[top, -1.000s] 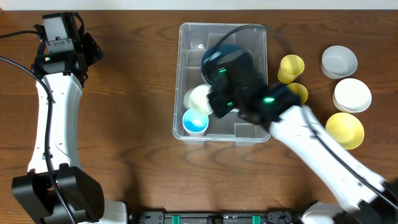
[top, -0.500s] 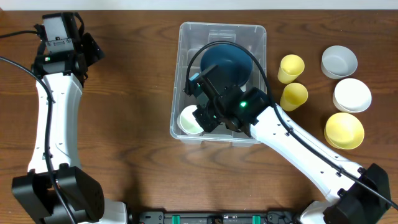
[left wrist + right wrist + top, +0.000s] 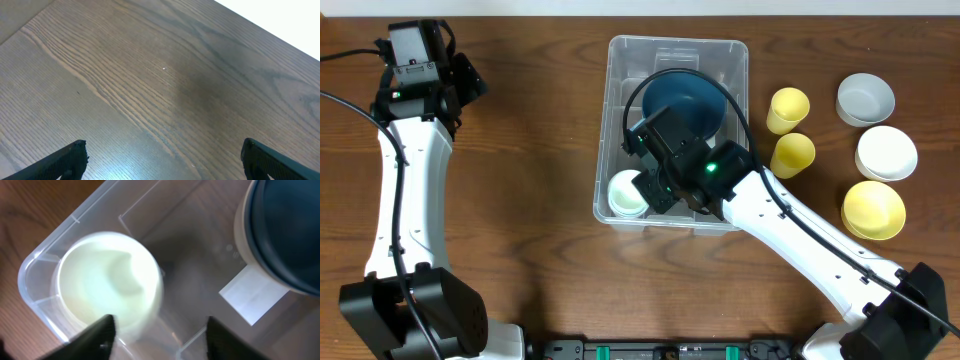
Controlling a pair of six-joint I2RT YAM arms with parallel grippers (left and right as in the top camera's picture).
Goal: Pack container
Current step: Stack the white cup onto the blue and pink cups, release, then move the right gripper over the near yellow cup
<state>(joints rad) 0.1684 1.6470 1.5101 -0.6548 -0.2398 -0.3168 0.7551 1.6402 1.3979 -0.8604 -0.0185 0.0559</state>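
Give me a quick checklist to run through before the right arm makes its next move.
1. Right gripper open: ok, fingers spread wide.
2. White cup inside container: ok, near-left corner.
3. Cup sitting flat: ok, upright.
4. Blue bowl in container: ok.
5. Left gripper out of the way: ok, open over the table.
6. Everything packed: not ok; two yellow cups and three bowls sit outside, to the right.

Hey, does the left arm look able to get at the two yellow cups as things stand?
Probably not. The left tool sits over the far left corner of the table, and the container, with the right arm reaching into it, lies between it and the yellow cups.
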